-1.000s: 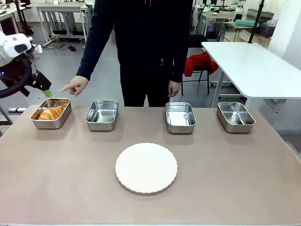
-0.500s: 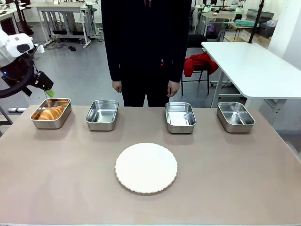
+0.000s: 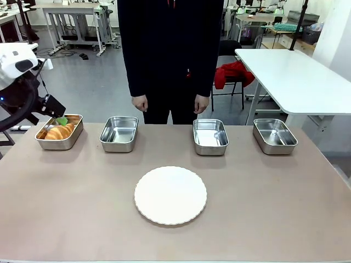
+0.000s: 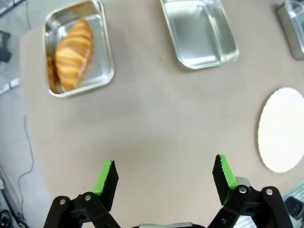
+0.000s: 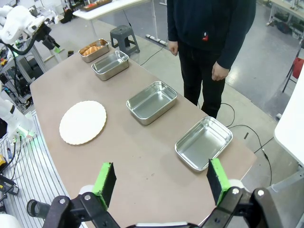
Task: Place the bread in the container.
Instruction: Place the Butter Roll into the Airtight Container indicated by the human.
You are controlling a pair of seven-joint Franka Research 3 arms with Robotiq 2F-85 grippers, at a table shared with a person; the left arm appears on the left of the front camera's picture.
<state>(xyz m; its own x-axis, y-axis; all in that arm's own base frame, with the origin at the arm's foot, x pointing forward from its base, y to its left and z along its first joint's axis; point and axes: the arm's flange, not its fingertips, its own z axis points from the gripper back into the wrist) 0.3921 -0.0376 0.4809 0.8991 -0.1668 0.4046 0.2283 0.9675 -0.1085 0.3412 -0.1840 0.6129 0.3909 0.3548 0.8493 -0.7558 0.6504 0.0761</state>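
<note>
Steel container (image 3: 59,132) | bread (image 3: 60,131) inside | no legible writing

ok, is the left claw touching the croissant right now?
Apart. In the left wrist view the open left claw has bare table between its green pads and the croissant, which lies in its steel pan farther off.

A: In the front view, the left claw (image 3: 61,120) overlaps the container (image 3: 59,131) at ten o'clock, covering part of its back rim.

B: And the person (image 3: 171,55) is cut off at twelve o'clock.
</note>
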